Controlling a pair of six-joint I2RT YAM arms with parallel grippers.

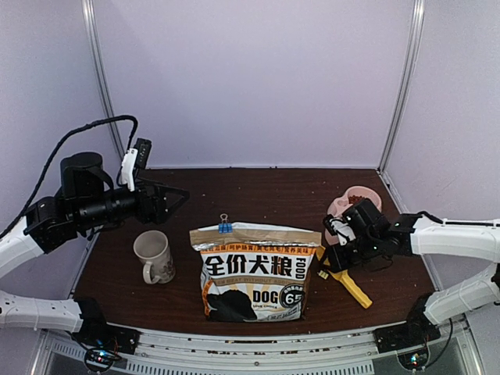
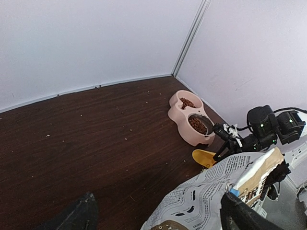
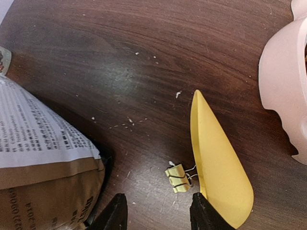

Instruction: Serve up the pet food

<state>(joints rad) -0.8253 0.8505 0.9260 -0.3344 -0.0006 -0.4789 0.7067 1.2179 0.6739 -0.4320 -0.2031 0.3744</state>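
Note:
The brown paper dog food bag (image 1: 254, 269) stands upright in the middle of the table, its folded top held by a blue binder clip (image 1: 225, 226). Reddish-brown kibble (image 2: 197, 125) fills both cups of the pink double bowl (image 1: 341, 206) at the right. My right gripper (image 3: 159, 215) is open and empty, low over a yellow binder clip (image 3: 178, 177) that lies on the table beside the yellow scoop (image 3: 216, 163). My left gripper (image 1: 168, 197) is open and empty, raised at the back left, to the left of the bag.
A white mug (image 1: 154, 256) stands left of the bag. Pale crumbs are scattered over the dark wooden table (image 1: 266, 191). White walls close the back and both sides. The pink bowl (image 3: 283, 96) is just behind the scoop.

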